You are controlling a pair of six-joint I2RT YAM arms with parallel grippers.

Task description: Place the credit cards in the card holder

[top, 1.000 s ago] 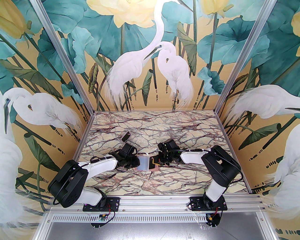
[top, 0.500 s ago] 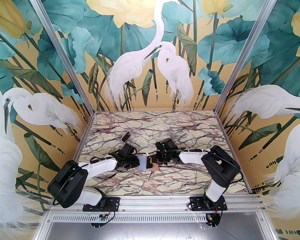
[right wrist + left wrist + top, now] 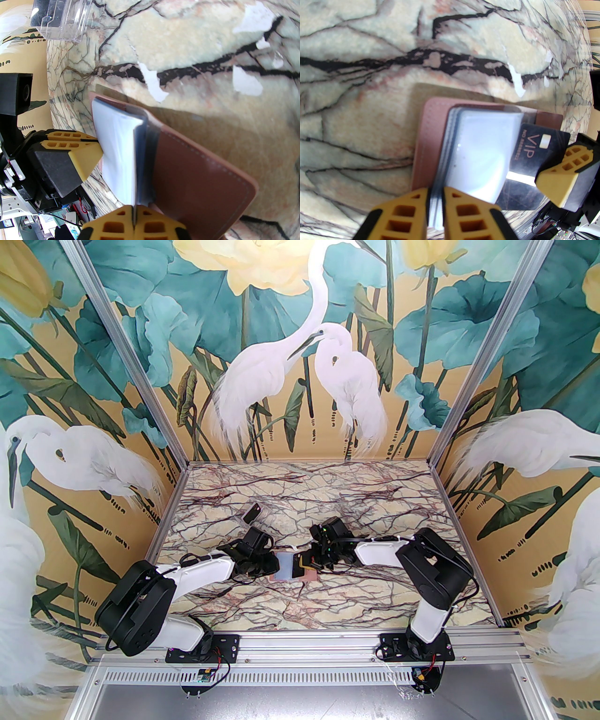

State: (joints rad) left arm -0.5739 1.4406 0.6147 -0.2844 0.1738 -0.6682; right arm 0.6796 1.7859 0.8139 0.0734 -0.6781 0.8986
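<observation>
- Your left pincer (image 3: 436,196) is squeezed onto the clear sleeves (image 3: 478,150) of the card holder (image 3: 424,140).
- The card holder lies open on the table (image 3: 370,93), between your two pincers.
- Your right pincer (image 3: 134,211) is pinched tight on a black card (image 3: 534,150) with gold letters.
- One end of that card sits behind the top sleeve. You cannot tell if it is inside a pocket.
- A clear box (image 3: 253,513) sits farther back, well apart.

Marble-veined table (image 3: 375,502); open pink card holder (image 3: 309,577) lying near centre; clear box (image 3: 253,513) farther back, left.
</observation>
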